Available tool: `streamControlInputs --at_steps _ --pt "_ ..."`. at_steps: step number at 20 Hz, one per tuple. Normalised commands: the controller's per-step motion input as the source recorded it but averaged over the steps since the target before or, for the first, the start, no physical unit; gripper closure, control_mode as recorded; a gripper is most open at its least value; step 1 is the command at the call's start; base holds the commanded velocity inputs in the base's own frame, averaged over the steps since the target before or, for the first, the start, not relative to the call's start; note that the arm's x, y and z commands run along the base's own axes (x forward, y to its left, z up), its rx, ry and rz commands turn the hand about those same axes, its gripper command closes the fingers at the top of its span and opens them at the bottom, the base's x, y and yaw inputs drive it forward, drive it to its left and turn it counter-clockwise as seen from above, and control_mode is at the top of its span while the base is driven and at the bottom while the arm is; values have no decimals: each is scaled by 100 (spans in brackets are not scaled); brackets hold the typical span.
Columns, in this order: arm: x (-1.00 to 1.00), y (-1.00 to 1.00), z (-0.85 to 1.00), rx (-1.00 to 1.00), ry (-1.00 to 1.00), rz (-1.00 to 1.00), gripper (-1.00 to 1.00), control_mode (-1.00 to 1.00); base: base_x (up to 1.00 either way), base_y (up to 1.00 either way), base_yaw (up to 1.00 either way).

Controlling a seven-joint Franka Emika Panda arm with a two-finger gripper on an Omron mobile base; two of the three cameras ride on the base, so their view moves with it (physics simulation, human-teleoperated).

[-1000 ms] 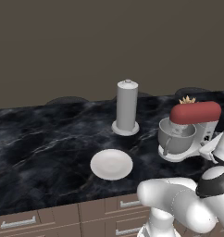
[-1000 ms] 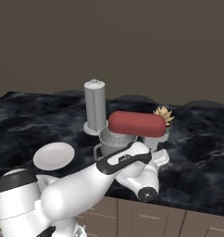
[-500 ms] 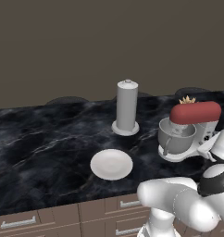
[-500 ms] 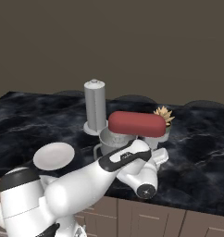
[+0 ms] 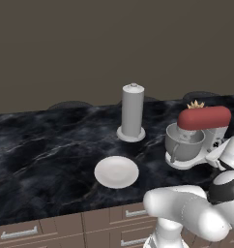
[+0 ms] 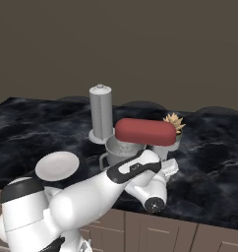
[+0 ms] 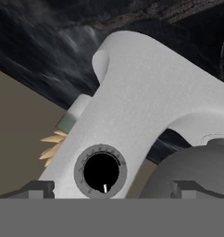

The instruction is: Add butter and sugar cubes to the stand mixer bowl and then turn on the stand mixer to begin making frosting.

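Nearest you: the gripper (image 7: 112, 187), jaws spread wide with nothing between them, one dark tip low at each side of the hand view. Dead ahead between them sits the black control knob (image 7: 101, 171) on the white column of the stand mixer (image 7: 146, 106). That reads as the switch-on step, and you are lined up for it.

To do it well, come in straight along the present line so the knob stays centred between the tips. It is a small round target on a sloping face, so close evenly on its rim; an off-centre pinch will likely slide off. Turn only after both pads are seated, and turn about the knob's own axis instead of sweeping the wrist. Push lightly, as the mixer could shift on the counter (image 5: 46, 150).

Just right of the knob in the hand view, the grey wall of the stand mixer bowl (image 7: 192, 171) curves in close. Keep that tip clear of it.

Farther out, from the base views: the bowl (image 5: 185, 143) sits under the red head (image 5: 204, 117), handle toward the white plate (image 5: 116, 171). The plate is bare; I judge the butter and sugar cubes are in the bowl, though its inside cannot be made out. Behind stands a tall grey cylinder (image 5: 132, 112), and a small spiky plant (image 6: 173, 123) beyond the mixer.
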Motion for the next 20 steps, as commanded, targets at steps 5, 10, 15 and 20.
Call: streamControlInputs --at_steps 5,10,15,20 --pt "0 -2 -4 0 0 0 -100 -100 0 0 0" --pt "0 -6 -3 0 0 0 -100 -100 0 0 0" --pt "1 -4 -2 0 0 0 -100 -100 0 0 0" --pt "6 0 -3 0 0 0 -100 -100 0 0 0"
